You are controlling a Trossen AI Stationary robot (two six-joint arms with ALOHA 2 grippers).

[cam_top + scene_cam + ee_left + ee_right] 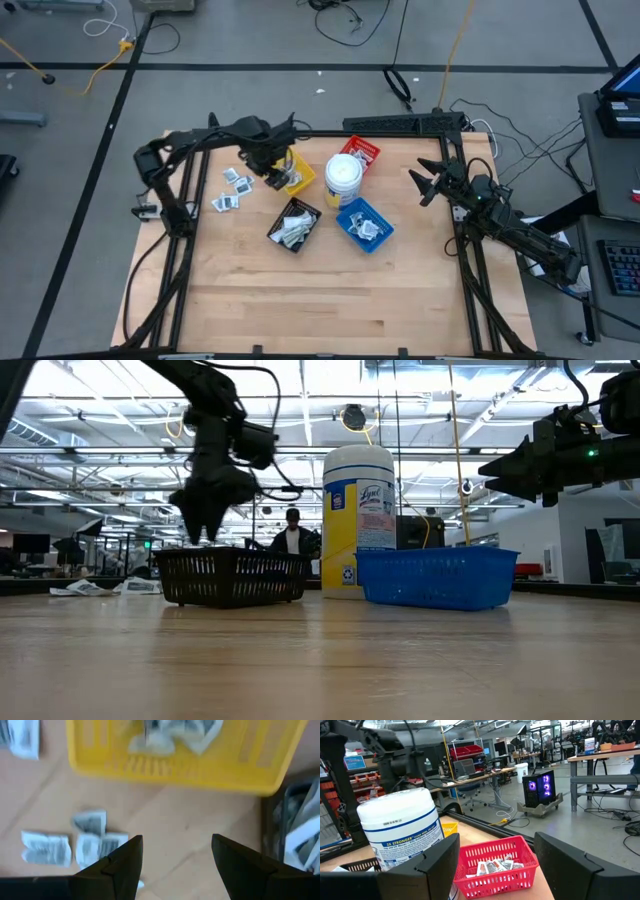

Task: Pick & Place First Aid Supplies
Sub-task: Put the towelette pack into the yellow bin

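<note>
Here, the left gripper (271, 176) hangs with fingers spread beside the yellow tray (297, 172), holding nothing

From above, loose packets (232, 190) lie on the table (300, 290) left of that tray, others fill the black tray (294, 225), blue tray (364, 223) and red tray (359, 154) around the white tub (343, 173); the right gripper (425, 183) waits at the right, fingers apart. At table level, the left gripper (205, 525) points down above the black tray (232, 576). The left wrist shows packets (70, 845) just beside its fingers (125, 865). The right wrist shows packets in the red tray (497, 865)
</note>
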